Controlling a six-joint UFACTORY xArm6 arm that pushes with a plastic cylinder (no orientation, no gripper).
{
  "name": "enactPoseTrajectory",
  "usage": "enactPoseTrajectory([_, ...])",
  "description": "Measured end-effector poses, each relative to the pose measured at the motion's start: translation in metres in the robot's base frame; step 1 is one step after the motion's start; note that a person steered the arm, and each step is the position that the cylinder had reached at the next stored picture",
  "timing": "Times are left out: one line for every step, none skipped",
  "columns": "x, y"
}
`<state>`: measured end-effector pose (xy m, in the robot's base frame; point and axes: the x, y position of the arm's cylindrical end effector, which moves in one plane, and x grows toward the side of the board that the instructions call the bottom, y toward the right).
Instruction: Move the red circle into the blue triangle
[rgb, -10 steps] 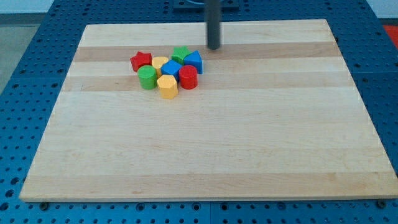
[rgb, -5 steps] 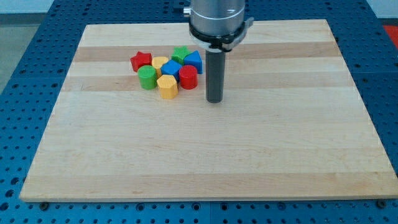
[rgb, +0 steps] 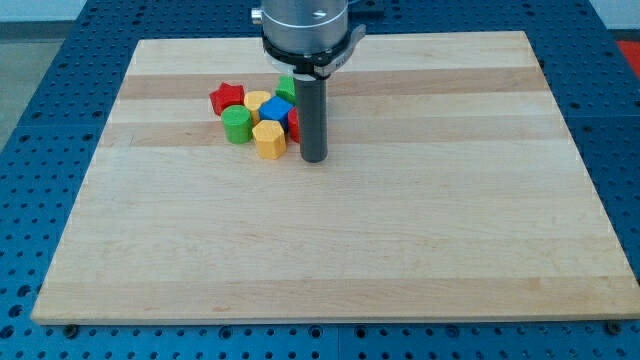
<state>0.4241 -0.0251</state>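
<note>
Rod vertical, my tip (rgb: 314, 159) down on board, view's upper-centre.

Red circle (rgb: 293, 124), only a sliver showing at the cluster's right edge beside the blue block (rgb: 275, 109), mostly hidden behind the rod, blue triangle fully hidden there

The pale wooden table (rgb: 340, 230) carries one tight cluster of blocks at about eleven o'clock: a red star (rgb: 227, 97), a green cylinder (rgb: 237, 125), two yellow blocks (rgb: 268, 139) (rgb: 257, 100), a blue block (rgb: 276, 109), a green block (rgb: 286, 86) and a red circle (rgb: 293, 124), partly hidden by the rod.
</note>
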Motion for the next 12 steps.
enactPoseTrajectory([-0.003, 0.000])
enactPoseTrajectory([-0.009, -0.014])
enactPoseTrajectory([-0.012, -0.025])
enactPoseTrajectory([-0.013, -0.029])
enactPoseTrajectory([-0.014, -0.029])
enactPoseTrajectory([-0.015, -0.027])
enactPoseTrajectory([-0.018, -0.022])
enactPoseTrajectory([-0.022, -0.021])
enactPoseTrajectory([-0.026, -0.014])
enactPoseTrajectory([-0.032, -0.011])
enactPoseTrajectory([-0.037, -0.006])
enactPoseTrajectory([-0.043, 0.000])
